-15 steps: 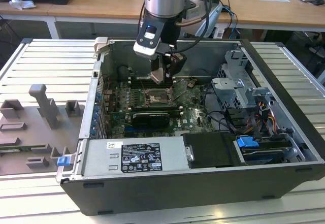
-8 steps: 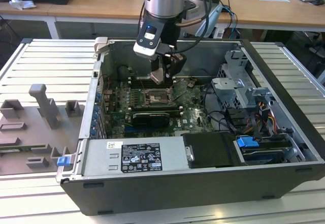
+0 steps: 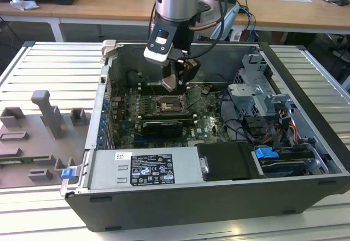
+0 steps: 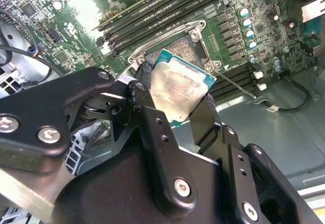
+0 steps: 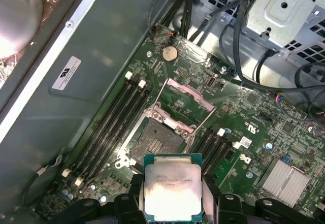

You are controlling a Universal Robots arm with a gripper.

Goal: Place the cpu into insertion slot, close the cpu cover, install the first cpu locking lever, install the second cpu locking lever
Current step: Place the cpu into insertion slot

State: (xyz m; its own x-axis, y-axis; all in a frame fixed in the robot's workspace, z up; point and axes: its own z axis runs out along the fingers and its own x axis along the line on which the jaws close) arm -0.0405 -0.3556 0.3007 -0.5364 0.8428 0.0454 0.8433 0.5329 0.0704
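My gripper (image 3: pixel 174 85) hangs inside the open computer case, just above the motherboard. It is shut on the cpu (image 5: pixel 172 186), a flat square chip with a pale metal face on a green edge. In the second wrist view the cpu (image 4: pixel 177 89) sits tilted between two black fingers (image 4: pixel 144 104). The insertion slot (image 5: pixel 157 142) lies bare below it, dark in the centre with a metal rim, and it also shows in the exterior view (image 3: pixel 165 108). The cpu cover (image 5: pixel 185 97) stands swung up at the slot's right side. A thin wire lever (image 5: pixel 203 125) stands raised beside it.
Long black memory slots (image 5: pixel 109 127) run on both sides of the socket. A long black card (image 3: pixel 161 126) lies just in front of the socket. A metal drive cage (image 3: pixel 257 96) with cables fills the exterior view's right. A grey fixture plate (image 3: pixel 38 137) lies outside the case.
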